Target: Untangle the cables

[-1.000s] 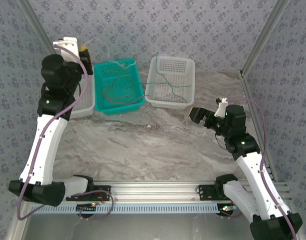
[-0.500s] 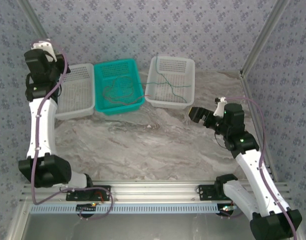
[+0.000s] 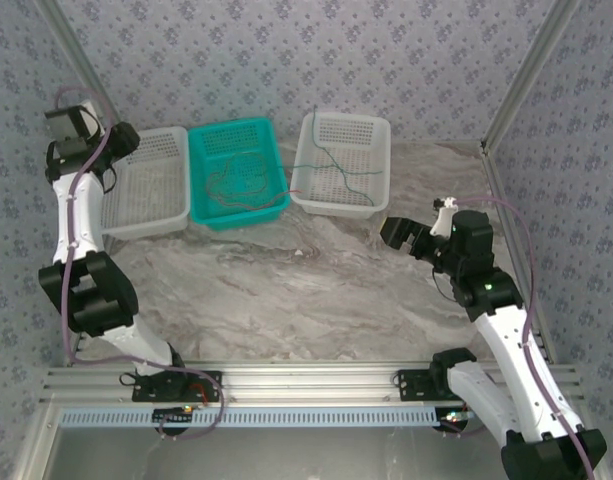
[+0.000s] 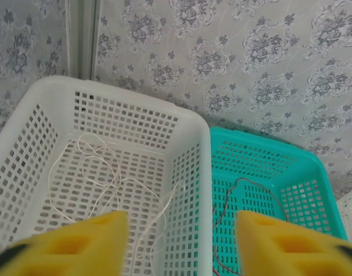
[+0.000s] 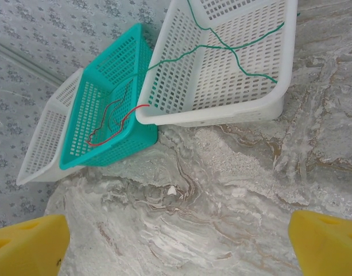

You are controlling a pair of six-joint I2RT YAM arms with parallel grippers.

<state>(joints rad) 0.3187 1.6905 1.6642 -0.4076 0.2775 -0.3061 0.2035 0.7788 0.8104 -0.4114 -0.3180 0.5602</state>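
A thin white cable lies in loose loops on the floor of the left white basket, one strand running up its right wall. My left gripper hangs open above that basket's right wall, with nothing between its yellow fingers. In the top view it is at the far left. A red cable lies in the teal basket. A green cable lies across the right white basket and trails over its left rim. My right gripper is open over bare table, in front of that basket.
The three baskets stand side by side along the back wall. Patterned walls and metal corner posts close in the cell. A small white speck lies on the marble table. The arms' rail runs along the near edge.
My left arm has swung left from beside the teal basket to the far left. Its gripper, shut before, now stands open, and the white cable lies in the left basket. The right arm has barely moved.
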